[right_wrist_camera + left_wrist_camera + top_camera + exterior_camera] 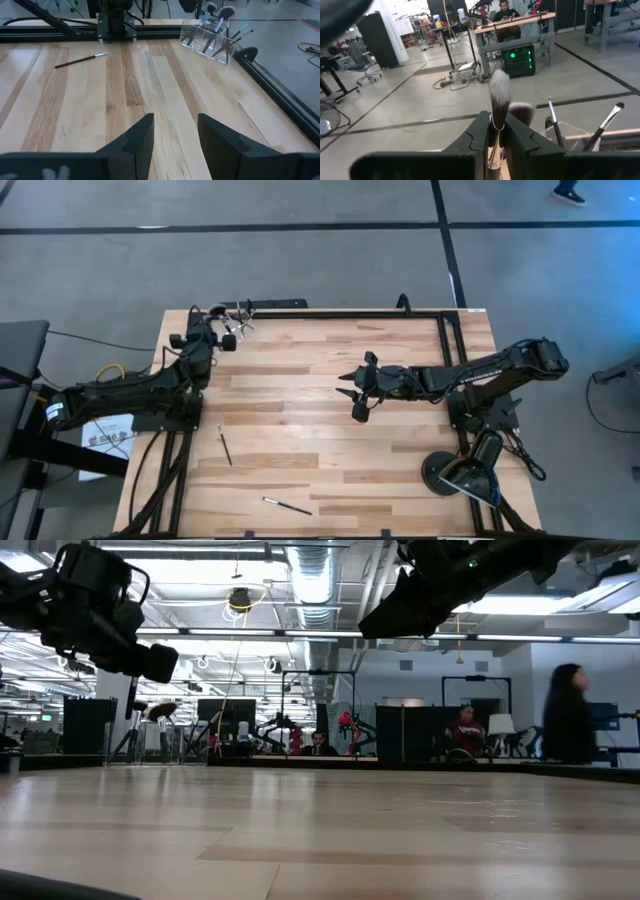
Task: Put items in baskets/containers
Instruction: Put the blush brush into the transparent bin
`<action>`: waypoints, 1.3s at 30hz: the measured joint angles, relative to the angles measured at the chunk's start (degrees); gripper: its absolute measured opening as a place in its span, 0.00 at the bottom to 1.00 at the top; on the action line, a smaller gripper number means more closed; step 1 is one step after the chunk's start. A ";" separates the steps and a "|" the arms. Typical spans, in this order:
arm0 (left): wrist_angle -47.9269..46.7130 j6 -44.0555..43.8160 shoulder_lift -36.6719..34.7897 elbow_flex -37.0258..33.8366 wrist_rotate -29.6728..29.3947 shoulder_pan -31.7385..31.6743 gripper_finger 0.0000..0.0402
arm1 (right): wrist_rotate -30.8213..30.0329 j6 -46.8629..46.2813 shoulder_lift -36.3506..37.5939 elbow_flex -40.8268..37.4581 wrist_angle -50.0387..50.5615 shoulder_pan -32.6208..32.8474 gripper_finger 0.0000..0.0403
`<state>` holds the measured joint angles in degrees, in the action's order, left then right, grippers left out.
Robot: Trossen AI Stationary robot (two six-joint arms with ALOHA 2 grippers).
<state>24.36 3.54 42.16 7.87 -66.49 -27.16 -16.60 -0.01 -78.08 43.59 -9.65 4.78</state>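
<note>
My left gripper (230,335) is at the table's far left corner, shut on a makeup brush (499,92) with a pale bristle head. Just beside it stands the clear cup (243,310), which shows with several brushes standing in it (209,40); their handles lean on its rim (570,136). Two more brushes lie flat on the wood, one at the left (225,445) and one near the front edge (287,505). My right gripper (355,390) hangs open over the table's middle, nothing between its fingers (175,130). My left gripper pinches the brush between its two fingers (477,135) at the silvery ferrule (495,150), just below the bristles. The bristle head sticks out beyond the fingertips. The brush is lifted clear of the table; its handle end is hidden behind the fingers.
A round black lamp base (447,476) sits at the near right corner. A black frame rail (340,313) runs along the far edge behind the cup. People are in the room beyond the table (567,710). Bare wood lies between the two arms.
</note>
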 joint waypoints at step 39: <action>-8.20 -10.29 0.01 -3.22 12.29 -5.07 0.10 | 0.02 0.00 0.02 0.02 0.01 0.00 0.34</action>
<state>16.17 -6.74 42.17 4.64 -54.20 -32.23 -16.58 -0.01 -78.06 43.62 -9.64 4.78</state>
